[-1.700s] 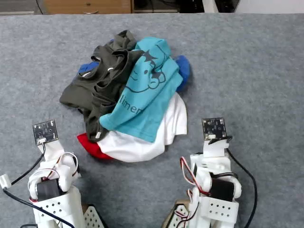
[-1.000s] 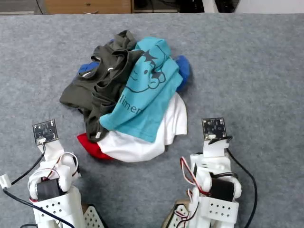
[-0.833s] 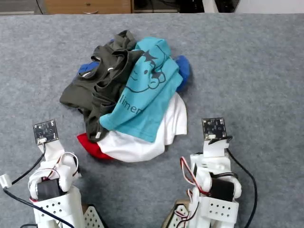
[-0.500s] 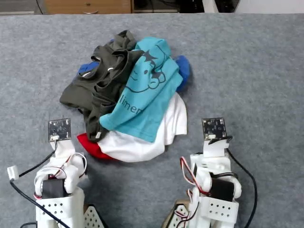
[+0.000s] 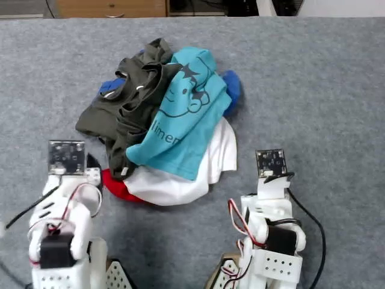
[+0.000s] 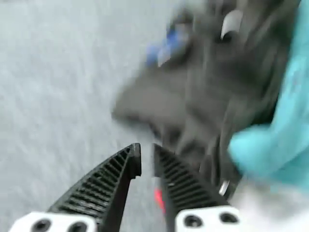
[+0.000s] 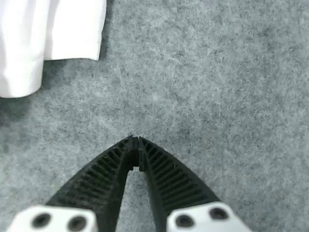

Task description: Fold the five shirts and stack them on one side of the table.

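Two empty claws — left gripper (image 6: 146, 158) parted a crack, right gripper (image 7: 135, 144) closed — before a lettered teal shirt (image 5: 180, 117).

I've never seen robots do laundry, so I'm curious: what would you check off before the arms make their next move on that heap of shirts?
1. Five shirts in sight: teal shirt, dark grey shirt, white shirt, red shirt and blue shirt, all in one heap: ok.
2. Any shirt folded: none: not ok.
3. Top shirt free: the teal shirt lies over the white and dark grey ones: ok.
4. Left gripper ready: fingers slightly apart, empty, by the heap's dark grey side: ok.
5. Right gripper ready: shut on nothing over the grey table: not ok.
6. Exact cloth edge ahead of the left gripper: blurred: cannot tell.
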Controlling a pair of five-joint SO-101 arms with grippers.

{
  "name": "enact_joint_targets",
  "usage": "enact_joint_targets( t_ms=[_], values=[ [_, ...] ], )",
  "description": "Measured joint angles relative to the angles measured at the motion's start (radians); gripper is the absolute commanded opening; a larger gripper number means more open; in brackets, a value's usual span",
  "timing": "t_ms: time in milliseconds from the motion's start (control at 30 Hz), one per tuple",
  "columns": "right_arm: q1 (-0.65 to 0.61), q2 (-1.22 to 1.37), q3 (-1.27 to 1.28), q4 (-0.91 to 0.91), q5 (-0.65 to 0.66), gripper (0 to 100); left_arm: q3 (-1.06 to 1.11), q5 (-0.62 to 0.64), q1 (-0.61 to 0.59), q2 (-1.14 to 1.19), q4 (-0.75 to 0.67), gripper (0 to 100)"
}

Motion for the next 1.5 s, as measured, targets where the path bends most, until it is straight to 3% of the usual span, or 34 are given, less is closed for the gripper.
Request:
enact_joint_targets(
  t_ms=[167, 433, 700, 767, 867, 1167, 1367, 1500],
  values=[
    [0.000, 0.000, 0.000, 0.000, 0.000, 0.5, -0.275, 0.106, 0.064, 0.315, 0.000, 14],
    [0.000, 0.000, 0.000, 0.000, 0.000, 0.5, -0.842, 0.163, 0.224, 1.115, 0.104, 14],
    [0.000, 0.000, 0.000, 0.000, 0.000, 0.5, -1.255, 0.259, 0.239, 1.654, 0.112, 14],
    [0.000, 0.000, 0.000, 0.000, 0.000, 0.5, -1.287, 0.264, 0.259, 1.717, 0.112, 12],
    [0.000, 0.000, 0.000, 0.000, 0.000, 0.5, -1.300, 0.262, 0.302, 1.771, 0.112, 2],
    [0.000, 0.000, 0.000, 0.000, 0.000, 0.5, -1.419, 0.296, 0.327, 1.783, 0.158, 2],
    [0.000, 0.000, 0.000, 0.000, 0.000, 0.5, -1.884, 0.351, 0.169, 1.784, 0.370, 2],
    [0.000, 0.000, 0.000, 0.000, 0.000, 0.5, -2.279, 0.390, 0.103, 1.783, 0.417, 2]
  ],
)
